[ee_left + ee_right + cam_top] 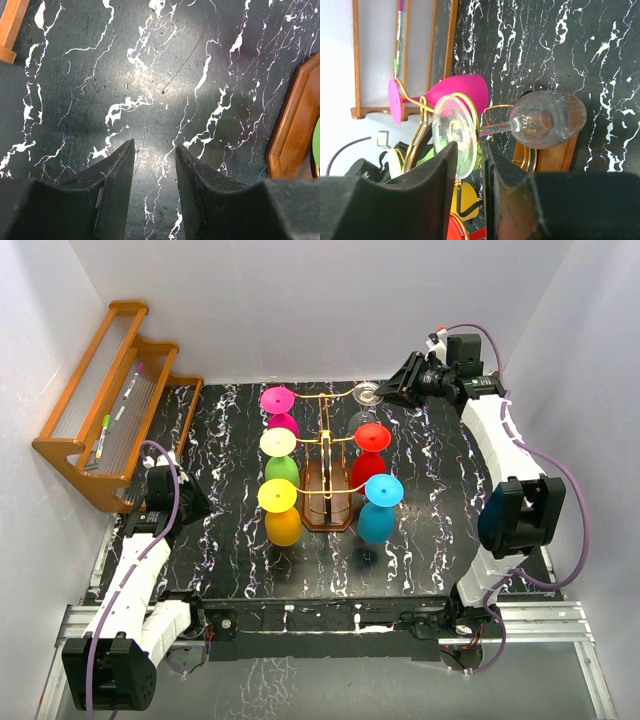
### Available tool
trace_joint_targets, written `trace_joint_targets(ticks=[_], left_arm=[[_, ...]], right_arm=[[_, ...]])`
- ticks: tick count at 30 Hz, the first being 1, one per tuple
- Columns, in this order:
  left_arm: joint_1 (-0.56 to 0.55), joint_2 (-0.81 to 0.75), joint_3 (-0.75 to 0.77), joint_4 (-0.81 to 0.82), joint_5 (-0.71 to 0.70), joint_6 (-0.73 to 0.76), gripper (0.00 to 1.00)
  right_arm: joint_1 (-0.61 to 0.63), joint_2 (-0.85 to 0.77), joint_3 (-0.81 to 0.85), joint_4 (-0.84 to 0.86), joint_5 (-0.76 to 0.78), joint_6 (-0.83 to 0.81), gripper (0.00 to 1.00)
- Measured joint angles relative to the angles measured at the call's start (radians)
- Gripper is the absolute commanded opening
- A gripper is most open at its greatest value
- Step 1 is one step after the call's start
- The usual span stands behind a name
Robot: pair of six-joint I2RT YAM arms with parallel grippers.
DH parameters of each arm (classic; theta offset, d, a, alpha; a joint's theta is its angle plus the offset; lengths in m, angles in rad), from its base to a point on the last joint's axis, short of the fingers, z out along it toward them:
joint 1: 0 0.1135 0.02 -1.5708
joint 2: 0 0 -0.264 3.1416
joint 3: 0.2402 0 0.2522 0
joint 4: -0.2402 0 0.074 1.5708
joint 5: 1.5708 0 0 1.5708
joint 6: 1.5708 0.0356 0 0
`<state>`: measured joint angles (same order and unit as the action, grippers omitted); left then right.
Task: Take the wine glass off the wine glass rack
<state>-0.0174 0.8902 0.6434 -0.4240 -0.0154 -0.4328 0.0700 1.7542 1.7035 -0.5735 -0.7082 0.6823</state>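
The wine glass rack (pixel 312 495) has a dark-brown wooden base and gold wire arms and stands mid-table; its base also shows in the right wrist view (pixel 555 159). A clear wine glass (pixel 368 393) hangs upside down on the back right arm. In the right wrist view its bowl (pixel 550 120) is at the right and its round foot is at my fingertips. My right gripper (pixel 388 392) (pixel 470 143) has its jaws narrowly apart, with the foot's edge in the gap. My left gripper (pixel 195 502) (pixel 155 146) is open and empty over the table at the left.
Pink (pixel 278 400), pale yellow-green (pixel 279 444), yellow (pixel 278 497), red (pixel 372 437) and blue (pixel 383 490) glasses hang on the other arms. An orange-brown stepped shelf (pixel 75 455) with pens leans at the far left. White walls close in on three sides.
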Motion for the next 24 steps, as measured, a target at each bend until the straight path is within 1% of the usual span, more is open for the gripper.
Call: trace_joint_targets(ticks=[5,13,18,24], left_arm=[[0.0,0.0,0.0,0.0,0.0,-0.004,0.37],[0.0,0.0,0.0,0.0,0.0,-0.006,0.37],[0.0,0.0,0.0,0.0,0.0,-0.006,0.37],[0.0,0.0,0.0,0.0,0.0,-0.006,0.37]], right_arm=[[0.0,-0.018,-0.008,0.003,0.001,0.001,0.2],[0.0,-0.02,-0.019,0.004,0.001,0.005,0.2],[0.0,-0.02,-0.03,0.022,-0.007,0.019,0.08],[0.0,-0.026,-0.031,0.041,-0.024,0.039,0.07]])
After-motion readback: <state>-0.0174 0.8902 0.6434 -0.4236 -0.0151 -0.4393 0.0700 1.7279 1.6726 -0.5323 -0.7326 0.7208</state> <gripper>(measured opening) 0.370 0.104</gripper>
